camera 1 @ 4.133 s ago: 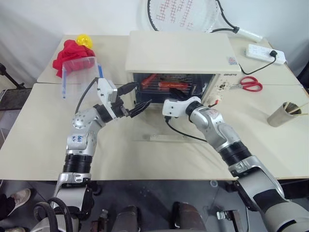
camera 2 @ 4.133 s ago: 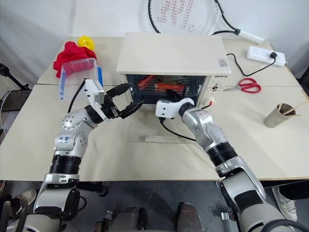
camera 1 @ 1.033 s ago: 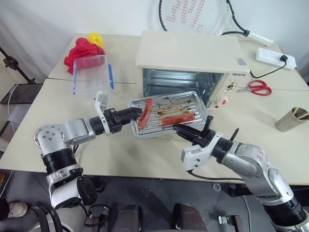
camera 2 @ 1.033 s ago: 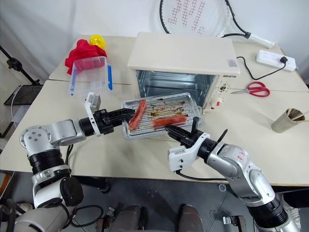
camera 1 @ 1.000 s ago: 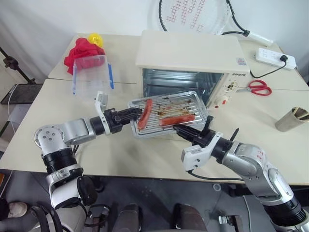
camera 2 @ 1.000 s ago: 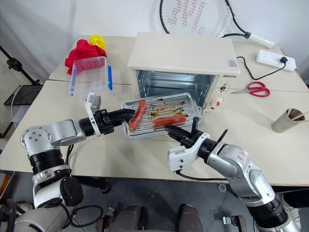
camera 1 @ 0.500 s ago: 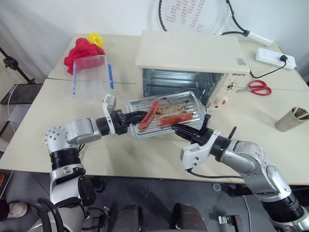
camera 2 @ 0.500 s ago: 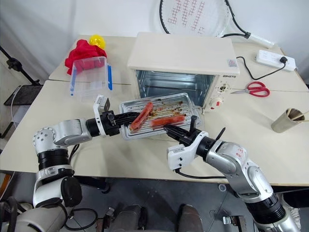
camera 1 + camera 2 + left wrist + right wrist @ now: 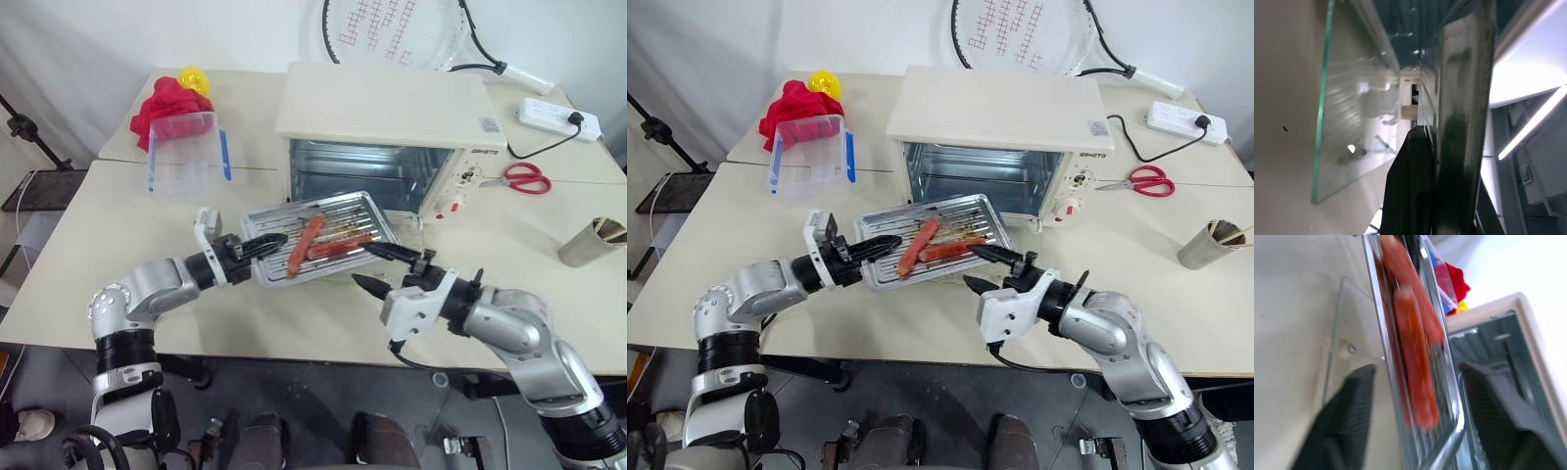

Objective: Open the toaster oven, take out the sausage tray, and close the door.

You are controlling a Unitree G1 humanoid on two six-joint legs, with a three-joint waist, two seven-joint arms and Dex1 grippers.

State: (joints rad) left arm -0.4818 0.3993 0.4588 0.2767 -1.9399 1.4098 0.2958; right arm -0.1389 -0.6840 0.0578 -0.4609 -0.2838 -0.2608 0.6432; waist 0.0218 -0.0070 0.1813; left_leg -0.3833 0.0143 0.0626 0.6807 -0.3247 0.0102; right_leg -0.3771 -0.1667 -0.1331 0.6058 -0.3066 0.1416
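The cream toaster oven (image 9: 382, 108) stands at the back with its cavity showing. Its glass door (image 9: 1352, 122) lies flat in front of it. The silver sausage tray (image 9: 338, 211) hangs tilted above the door, with two reddish sausages (image 9: 315, 242) lying close together on it. My left gripper (image 9: 265, 243) is shut on the tray's left rim. At the tray's right corner my right gripper (image 9: 361, 262) is open; one finger is above the rim, the other below, and neither presses on it.
At the back left stands a clear box with blue trim (image 9: 186, 152), with a red cloth (image 9: 165, 98) and a yellow ball (image 9: 194, 76) behind it. To the right are red scissors (image 9: 519, 176), a power strip (image 9: 554, 113) and a cup (image 9: 593, 240). A racket (image 9: 411, 29) leans behind the oven.
My right gripper has opened and let go of the tray's right edge. The left gripper has closed on the left rim and drawn back. The tray has shifted left and tilted, and the sausages have slid together.
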